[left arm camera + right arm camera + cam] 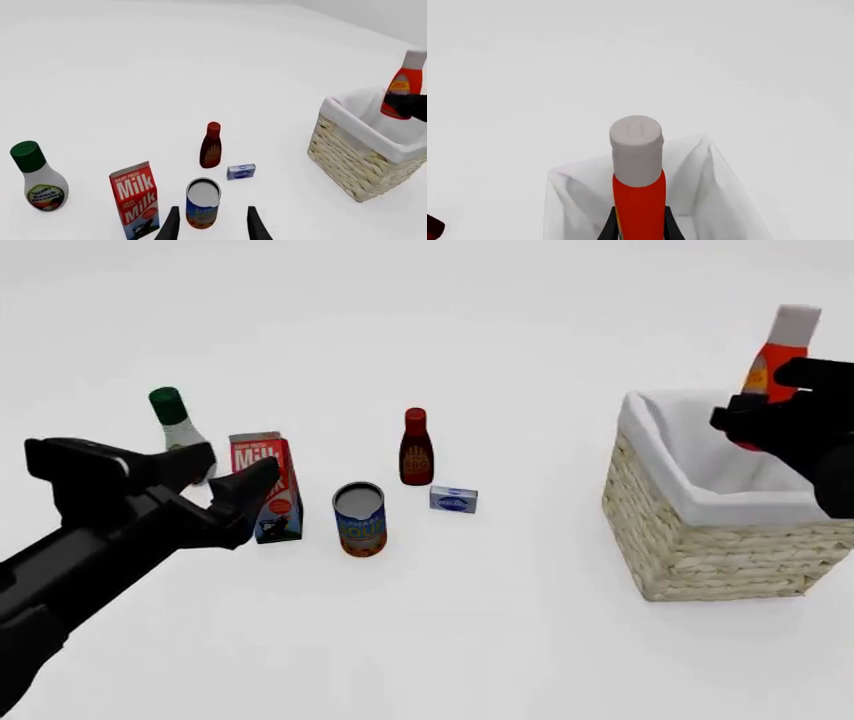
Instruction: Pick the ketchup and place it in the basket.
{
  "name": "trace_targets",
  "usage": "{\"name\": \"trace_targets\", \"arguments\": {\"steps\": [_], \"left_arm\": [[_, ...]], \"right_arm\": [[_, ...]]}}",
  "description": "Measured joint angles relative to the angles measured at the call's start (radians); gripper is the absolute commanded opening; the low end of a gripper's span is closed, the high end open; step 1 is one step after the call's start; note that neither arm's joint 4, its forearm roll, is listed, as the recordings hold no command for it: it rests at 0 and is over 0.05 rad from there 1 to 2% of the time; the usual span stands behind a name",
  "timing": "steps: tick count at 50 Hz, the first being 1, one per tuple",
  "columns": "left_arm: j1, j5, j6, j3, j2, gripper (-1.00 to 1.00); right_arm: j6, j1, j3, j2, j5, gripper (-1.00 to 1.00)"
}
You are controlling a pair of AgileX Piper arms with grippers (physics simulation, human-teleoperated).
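The right end effector (763,418) is clamped on the ketchup (775,358) at the upper right of the front frame, holding it upright and lifted over the far right part of the basket (694,540); in the right wrist frame the two fingers press either side of the red body, with the white lining spread below. The likeliest fault, as I judge it, is a release from this height; the tall bottle could tip against the lining, or strike the rim and fall outside, since it hangs nearer the rim than the middle. A loose grip on the smooth body could also let it slide early. The ketchup is bright red with a whitish-grey cap and a yellow-white label on its shoulder. The left end effector (227,490) hangs idle at lower left of the front frame with its fingers spread and nothing between them, above the milk carton (267,487) and can (359,519) on the tabletop (481,630).
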State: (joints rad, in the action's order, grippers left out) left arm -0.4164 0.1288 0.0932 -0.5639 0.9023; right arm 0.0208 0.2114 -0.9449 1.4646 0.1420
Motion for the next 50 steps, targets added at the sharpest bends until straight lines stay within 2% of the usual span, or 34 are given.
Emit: {"name": "trace_targets", "arguments": {"steps": [21,50], "left_arm": [[-0.002,-0.005,0.000,-0.001,-0.004,1.00],[0.004,-0.001,0.016,0.008,-0.008,1.00]], "right_arm": [[0.007,0.051,0.034,0.052,0.056,-1.00],[0.030,0.063,0.021,0.146,0.107,-1.00]]}}
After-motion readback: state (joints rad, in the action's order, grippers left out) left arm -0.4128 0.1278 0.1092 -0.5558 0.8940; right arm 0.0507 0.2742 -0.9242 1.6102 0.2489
